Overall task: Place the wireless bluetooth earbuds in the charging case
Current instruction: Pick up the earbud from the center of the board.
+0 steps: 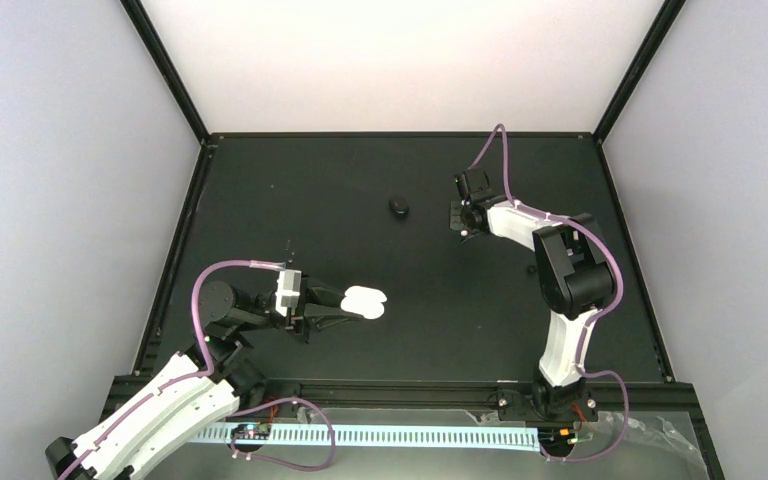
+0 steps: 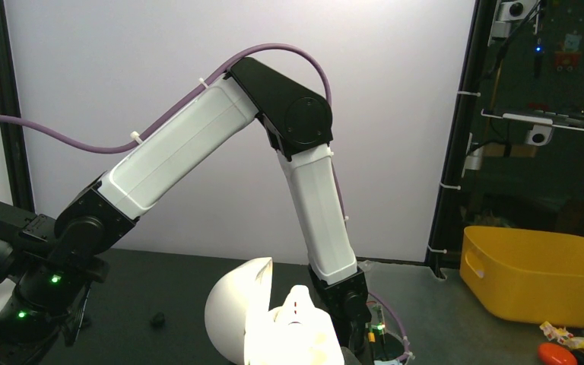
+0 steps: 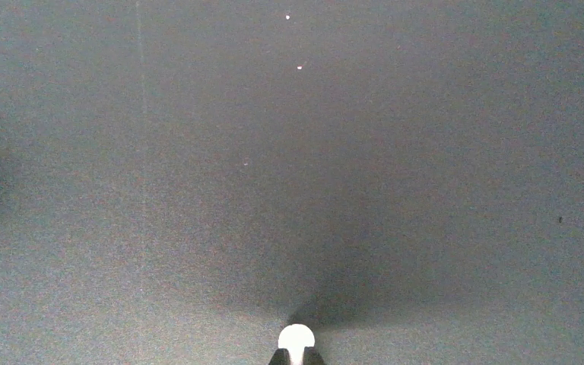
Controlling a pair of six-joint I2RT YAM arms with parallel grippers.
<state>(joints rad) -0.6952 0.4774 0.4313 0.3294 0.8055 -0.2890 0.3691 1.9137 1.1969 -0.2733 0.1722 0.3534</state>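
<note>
The black matte table (image 1: 290, 190) fills the middle of the top view. A small black oval case (image 1: 399, 206) lies on it above centre. Lower left of centre is the open white charging case (image 1: 365, 302); whether it rests on the surface cannot be told.

The table (image 1: 360, 180) has a matt black top, finely grainy up close in the right wrist view; the earbud (image 3: 296, 338) is glossy white plastic, shining very bright; the case (image 1: 365, 301) is smooth white plastic with a soft sheen; the black oval (image 1: 399, 206) toward the far edge looks dull and dark; the arm shells (image 2: 175, 156) are smooth satin white plastic, the joints (image 2: 300, 118) black with a slight sheen; the cable (image 2: 277, 47) has a smooth purple sheath; the bin (image 2: 532, 274) is smooth yellow plastic.
</note>
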